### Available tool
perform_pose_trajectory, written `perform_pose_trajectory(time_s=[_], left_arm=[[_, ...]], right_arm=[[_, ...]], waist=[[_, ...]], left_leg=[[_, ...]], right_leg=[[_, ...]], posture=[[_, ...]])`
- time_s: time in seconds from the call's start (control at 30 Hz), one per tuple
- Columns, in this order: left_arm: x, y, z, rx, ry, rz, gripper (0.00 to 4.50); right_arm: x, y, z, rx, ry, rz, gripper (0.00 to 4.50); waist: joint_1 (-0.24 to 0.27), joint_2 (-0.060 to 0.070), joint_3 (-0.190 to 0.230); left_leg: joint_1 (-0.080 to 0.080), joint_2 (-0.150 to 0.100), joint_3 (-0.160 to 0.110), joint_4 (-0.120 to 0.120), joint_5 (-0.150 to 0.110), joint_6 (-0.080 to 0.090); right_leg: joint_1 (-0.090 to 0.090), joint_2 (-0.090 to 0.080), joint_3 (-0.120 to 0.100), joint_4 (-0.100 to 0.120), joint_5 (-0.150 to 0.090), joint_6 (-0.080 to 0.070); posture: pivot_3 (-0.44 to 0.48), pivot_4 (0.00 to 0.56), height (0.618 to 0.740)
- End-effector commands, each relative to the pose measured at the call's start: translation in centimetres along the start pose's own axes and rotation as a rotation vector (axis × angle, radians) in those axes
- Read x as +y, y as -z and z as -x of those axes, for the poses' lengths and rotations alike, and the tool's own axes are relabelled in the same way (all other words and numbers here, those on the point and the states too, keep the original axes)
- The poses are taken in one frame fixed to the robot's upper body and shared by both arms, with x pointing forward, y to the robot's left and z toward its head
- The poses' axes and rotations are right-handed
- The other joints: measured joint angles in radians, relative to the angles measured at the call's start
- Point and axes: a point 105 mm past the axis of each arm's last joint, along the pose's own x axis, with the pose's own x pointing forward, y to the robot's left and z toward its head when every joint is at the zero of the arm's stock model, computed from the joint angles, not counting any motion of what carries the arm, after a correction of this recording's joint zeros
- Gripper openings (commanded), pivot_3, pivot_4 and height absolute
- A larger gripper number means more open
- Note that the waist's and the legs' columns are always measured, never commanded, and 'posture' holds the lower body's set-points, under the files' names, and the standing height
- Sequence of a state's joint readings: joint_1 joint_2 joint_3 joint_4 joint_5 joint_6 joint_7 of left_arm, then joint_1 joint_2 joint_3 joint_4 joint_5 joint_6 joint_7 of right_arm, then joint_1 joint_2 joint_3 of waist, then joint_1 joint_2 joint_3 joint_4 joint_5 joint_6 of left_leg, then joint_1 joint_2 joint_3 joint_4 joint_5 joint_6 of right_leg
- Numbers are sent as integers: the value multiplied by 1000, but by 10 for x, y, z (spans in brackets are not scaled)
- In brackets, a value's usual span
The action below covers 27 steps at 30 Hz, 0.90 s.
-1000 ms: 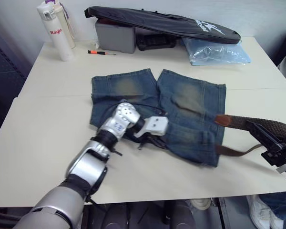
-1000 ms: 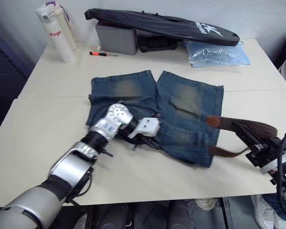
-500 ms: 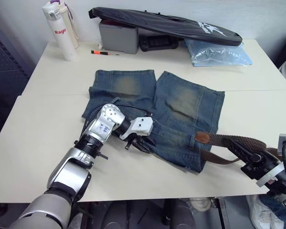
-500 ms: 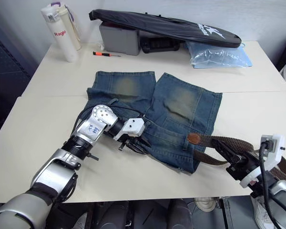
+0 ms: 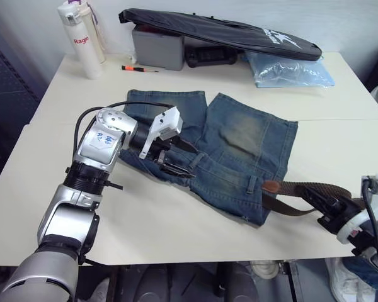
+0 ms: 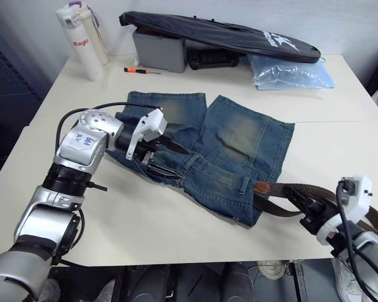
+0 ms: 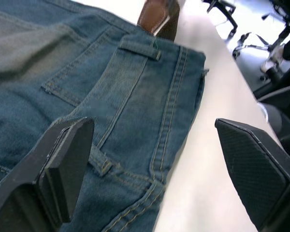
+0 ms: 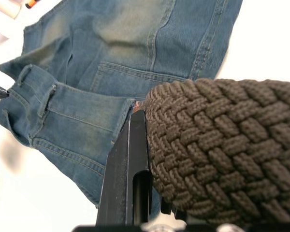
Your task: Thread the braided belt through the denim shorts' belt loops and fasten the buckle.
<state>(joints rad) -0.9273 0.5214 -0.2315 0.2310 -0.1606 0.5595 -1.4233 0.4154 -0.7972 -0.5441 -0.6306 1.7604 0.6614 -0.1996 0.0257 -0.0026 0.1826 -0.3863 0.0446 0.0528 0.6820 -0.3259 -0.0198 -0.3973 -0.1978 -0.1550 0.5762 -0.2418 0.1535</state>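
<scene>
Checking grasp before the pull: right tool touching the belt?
Touching. Right wrist view shows the braided belt pressed against the right tool's finger, no gap.

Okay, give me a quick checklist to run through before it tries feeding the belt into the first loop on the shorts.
1. Right gripper has the braided belt: ok, jaws shut on it, seen close in the right wrist view.
2. Belt's leather tip reaches the waistband: ok, it lies at the denim shorts' corner.
3. Tip inside a belt loop: not ok, it lies beside the nearest one.
4. Left gripper pinning the waistband: not ok, jaws open over the denim.
5. Buckle position: cannot tell.
6. Shorts flat: not ok, waistband edge is folded and rumpled.
</scene>
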Motion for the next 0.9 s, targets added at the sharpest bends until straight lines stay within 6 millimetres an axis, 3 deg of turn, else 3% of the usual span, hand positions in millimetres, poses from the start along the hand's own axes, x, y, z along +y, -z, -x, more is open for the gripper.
perform_pose_trajectory(time_s=[0.03, 0.43, 0.6, 0.9], left_arm=[[-2, -1, 9, -10, -51, -19, 4411], [-5, 4, 10, -17, -111, 9, 4411], [-6, 4, 13, -27, -146, 16, 4411], [-14, 11, 14, -39, -196, 48, 4411]], right_arm=[[-5, 3, -3, 29, 25, -15, 0], [-2, 15, -14, 124, 11, -61, 0], [-3, 30, -23, 199, 33, -66, 0], [2, 12, -44, 144, -5, -97, 0]], waist=[[0, 0, 0], [1, 0, 0], [-1, 0, 0], [-1, 0, 0]], left_leg=[[0, 0, 0, 0, 0, 0], [0, 0, 0, 0, 0, 0], [0, 1, 0, 0, 0, 0], [0, 1, 0, 0, 0, -1]], right_leg=[[0, 0, 0, 0, 0, 0], [0, 1, 0, 0, 0, 0], [-1, 1, 0, 0, 0, 0], [-1, 1, 1, 0, 0, 0]], posture=[[0, 150, 740], [0, 150, 740], [0, 150, 740], [0, 150, 740]])
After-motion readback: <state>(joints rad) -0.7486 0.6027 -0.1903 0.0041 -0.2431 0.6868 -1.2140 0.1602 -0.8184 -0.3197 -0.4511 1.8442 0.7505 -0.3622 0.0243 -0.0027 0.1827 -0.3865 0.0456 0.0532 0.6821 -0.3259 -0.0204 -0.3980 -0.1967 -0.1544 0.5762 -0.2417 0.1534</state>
